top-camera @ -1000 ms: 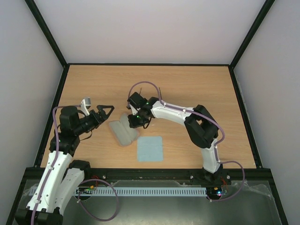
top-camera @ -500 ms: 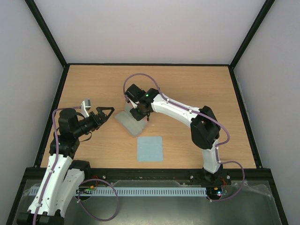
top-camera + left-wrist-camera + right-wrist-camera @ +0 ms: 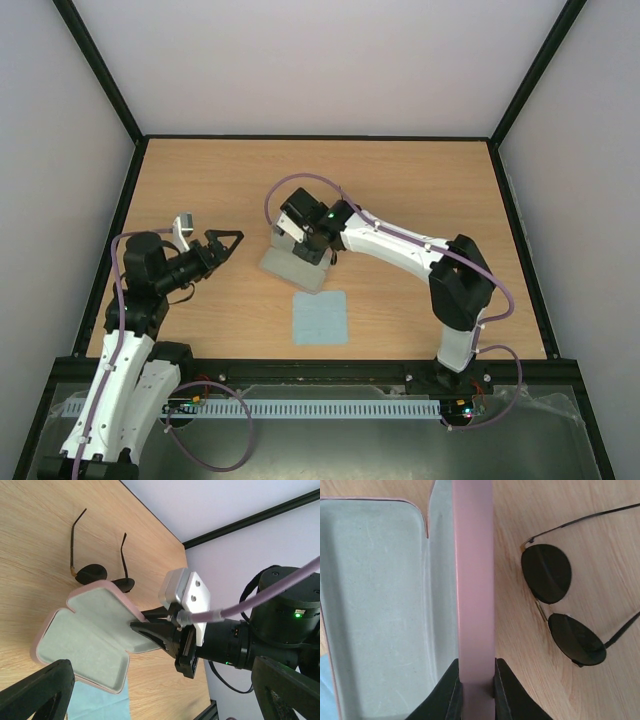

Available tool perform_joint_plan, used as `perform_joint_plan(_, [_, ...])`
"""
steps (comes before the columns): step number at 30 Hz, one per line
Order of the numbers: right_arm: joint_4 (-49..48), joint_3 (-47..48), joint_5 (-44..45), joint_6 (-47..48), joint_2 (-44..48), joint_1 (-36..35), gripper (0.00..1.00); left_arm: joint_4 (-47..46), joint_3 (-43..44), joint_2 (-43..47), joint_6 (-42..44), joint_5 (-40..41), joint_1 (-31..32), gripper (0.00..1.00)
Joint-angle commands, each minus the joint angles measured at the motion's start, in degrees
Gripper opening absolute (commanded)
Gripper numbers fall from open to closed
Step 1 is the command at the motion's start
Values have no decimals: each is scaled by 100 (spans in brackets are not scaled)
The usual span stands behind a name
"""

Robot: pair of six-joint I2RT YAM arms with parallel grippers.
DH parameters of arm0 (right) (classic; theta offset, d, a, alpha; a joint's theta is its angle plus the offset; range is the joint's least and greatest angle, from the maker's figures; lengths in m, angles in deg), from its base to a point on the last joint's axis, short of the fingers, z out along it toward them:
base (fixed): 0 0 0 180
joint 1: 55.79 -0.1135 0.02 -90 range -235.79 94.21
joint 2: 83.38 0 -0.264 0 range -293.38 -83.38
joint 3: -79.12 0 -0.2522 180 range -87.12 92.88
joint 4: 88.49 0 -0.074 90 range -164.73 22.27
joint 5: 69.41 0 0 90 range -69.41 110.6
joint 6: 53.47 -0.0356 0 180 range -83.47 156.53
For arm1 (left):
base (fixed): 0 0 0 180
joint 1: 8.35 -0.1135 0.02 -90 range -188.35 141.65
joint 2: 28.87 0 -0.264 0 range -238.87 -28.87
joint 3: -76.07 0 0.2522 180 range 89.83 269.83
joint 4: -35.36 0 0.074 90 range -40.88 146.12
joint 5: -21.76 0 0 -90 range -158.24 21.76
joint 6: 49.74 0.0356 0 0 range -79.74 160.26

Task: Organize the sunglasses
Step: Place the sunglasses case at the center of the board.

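Gripping the open pink case (image 3: 380,605) by its rim with right pincer (image 3: 474,680), seemingly steadying it just beside the sunglasses (image 3: 546,572), unfolded mid-tabletop. Holding left pincer (image 3: 228,243) wide open toward left edge, probably ready to fetch them.

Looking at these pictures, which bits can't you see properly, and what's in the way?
- Right wrist view: the sunglasses lose their temple tips past the right edge.
- Top view: they cannot be picked out, being too small or under the right arm beside the pink case.
- Left wrist view: the blue cloth is mostly cut off by the bottom edge.
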Motion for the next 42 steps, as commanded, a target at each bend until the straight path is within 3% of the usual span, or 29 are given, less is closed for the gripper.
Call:
perform_joint_plan(1, [-214, -219, -312, 951, 123, 59, 11, 195, 71, -29, 118, 61, -47, 99])
perform_joint_plan(19, [-730, -184, -396, 1888, -589, 504, 13, -127, -8, -530, 114, 405, -47, 100])
perform_joint_plan(27, [-747, -226, -535, 1783, -570, 510, 32, -295, -136, -687, 137, 408, -47, 99])
perform_joint_plan(33, [-764, -280, -516, 1670, -475, 501, 39, -388, -217, -735, 138, 421, -47, 100])
perform_joint_plan(42, [-1084, -282, 15, 850, 413, 507, 64, -522, -476, -841, 159, 601, -47, 100])
